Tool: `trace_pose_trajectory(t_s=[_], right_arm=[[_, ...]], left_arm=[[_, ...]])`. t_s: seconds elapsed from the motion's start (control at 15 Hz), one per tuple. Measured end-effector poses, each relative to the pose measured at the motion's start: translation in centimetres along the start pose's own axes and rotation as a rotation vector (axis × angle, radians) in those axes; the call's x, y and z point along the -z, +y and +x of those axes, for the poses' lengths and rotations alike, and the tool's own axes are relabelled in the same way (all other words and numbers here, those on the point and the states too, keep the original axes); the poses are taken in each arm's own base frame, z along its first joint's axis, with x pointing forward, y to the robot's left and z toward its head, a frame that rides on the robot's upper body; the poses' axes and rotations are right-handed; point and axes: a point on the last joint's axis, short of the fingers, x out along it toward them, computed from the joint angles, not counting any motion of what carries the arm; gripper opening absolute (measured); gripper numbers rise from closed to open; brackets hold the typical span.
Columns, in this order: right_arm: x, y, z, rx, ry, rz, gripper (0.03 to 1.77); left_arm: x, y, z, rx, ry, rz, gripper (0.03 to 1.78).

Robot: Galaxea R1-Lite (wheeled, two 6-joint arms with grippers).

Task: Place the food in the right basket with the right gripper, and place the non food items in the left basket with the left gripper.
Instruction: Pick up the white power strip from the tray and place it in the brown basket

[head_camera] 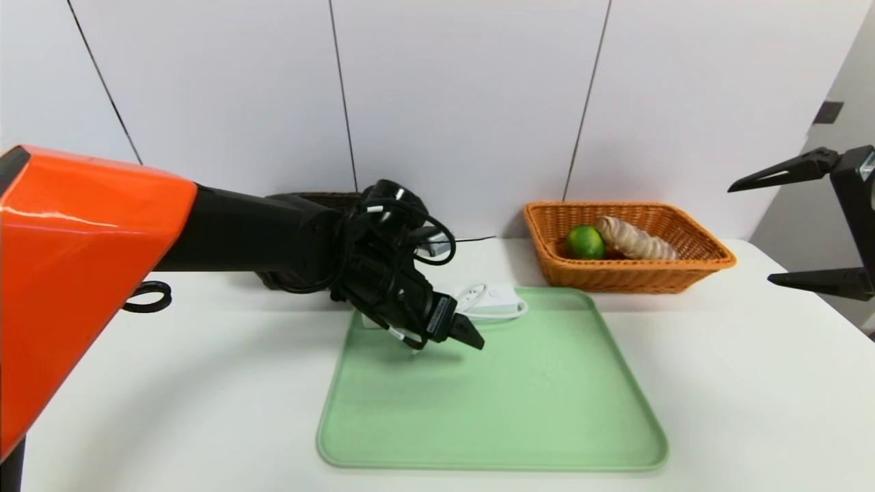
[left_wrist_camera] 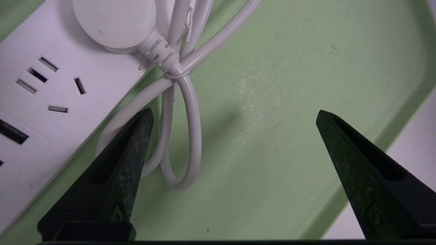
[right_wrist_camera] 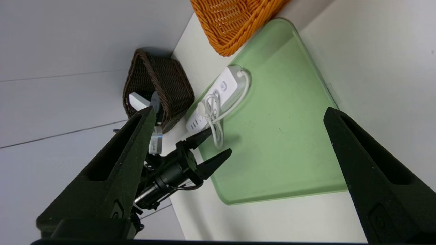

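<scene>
The left gripper (head_camera: 454, 331), a black two-fingered claw on the orange-shelled arm, hangs wide open and empty over the far left part of the pale green plastic tray (head_camera: 547, 417), just beside the white power strip (head_camera: 492, 301) with its coiled cord (left_wrist_camera: 184, 136). One fingertip (left_wrist_camera: 144, 117) overlaps the cord loop. A sound grasp probably means centring on the strip's body, not the loose cord, then closing across its narrow width. The dark brown woven basket (right_wrist_camera: 160, 81) waits far left. The round green lime (head_camera: 585, 242) and tan ridged roll (head_camera: 636, 239) lie in the orange woven basket (head_camera: 711, 263). The all-black right gripper (head_camera: 800, 229) is parked wide open on the right.

Pale green tray (head_camera: 547, 410) on white table (head_camera: 752, 383), white panelled wall (head_camera: 465, 89)
</scene>
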Motion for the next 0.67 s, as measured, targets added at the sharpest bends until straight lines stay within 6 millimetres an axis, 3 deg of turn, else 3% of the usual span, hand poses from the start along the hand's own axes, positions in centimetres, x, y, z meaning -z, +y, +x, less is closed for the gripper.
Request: trace_pose_trajectory(t_s=[0.67], right_arm=[[-0.2, 0.0, 0.0, -0.001, -0.007, -0.008, 1.71]], left_arm=[[-0.1, 0.7, 1.2, 0.002, 0.010, -0.023, 1.69]])
